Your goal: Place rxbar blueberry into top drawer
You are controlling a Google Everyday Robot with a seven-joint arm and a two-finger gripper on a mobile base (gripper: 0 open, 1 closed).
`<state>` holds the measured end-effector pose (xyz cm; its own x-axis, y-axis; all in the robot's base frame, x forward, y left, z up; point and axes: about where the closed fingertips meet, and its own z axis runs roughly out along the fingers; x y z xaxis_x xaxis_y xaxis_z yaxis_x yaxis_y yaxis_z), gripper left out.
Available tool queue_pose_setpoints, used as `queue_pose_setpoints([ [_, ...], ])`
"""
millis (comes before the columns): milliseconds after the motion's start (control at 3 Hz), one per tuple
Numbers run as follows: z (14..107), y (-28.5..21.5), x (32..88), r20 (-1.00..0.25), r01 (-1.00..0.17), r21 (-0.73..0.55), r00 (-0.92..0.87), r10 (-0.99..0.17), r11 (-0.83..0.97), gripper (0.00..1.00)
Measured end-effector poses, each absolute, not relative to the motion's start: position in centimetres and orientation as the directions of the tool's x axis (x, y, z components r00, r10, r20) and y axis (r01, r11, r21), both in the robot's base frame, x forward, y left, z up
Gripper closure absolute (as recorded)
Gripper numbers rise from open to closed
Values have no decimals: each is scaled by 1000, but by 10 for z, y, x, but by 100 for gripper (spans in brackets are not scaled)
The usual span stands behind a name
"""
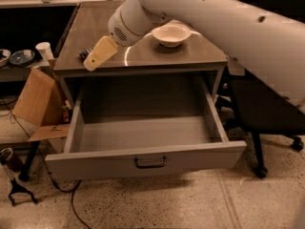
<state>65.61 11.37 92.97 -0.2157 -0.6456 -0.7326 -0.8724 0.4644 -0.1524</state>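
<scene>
The top drawer (143,160) of the grey cabinet is pulled wide open, and its inside shows nothing in it. Its dark pull handle (150,162) sits at the centre of the front panel. The rxbar blueberry (86,53) lies on the tabletop near the left front corner. Only a dark sliver of it shows behind my gripper. My gripper (96,56), tan coloured, hangs from the white arm (200,13) just above and in front of the bar, over the table's left front edge.
A white bowl (171,34) stands on the tabletop (157,56) to the right of the gripper. A cardboard box (35,99) leans at the cabinet's left. A black office chair (267,109) stands close on the right. A white cup (44,50) and cables are at the left.
</scene>
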Motion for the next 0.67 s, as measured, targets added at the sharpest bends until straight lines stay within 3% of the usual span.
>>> queue_pose_setpoints([
  [333,926,151,690,-746,-853,-147,-237,-623,500,0],
  [667,926,151,690,-746,-853,-147,-237,-623,500,0],
])
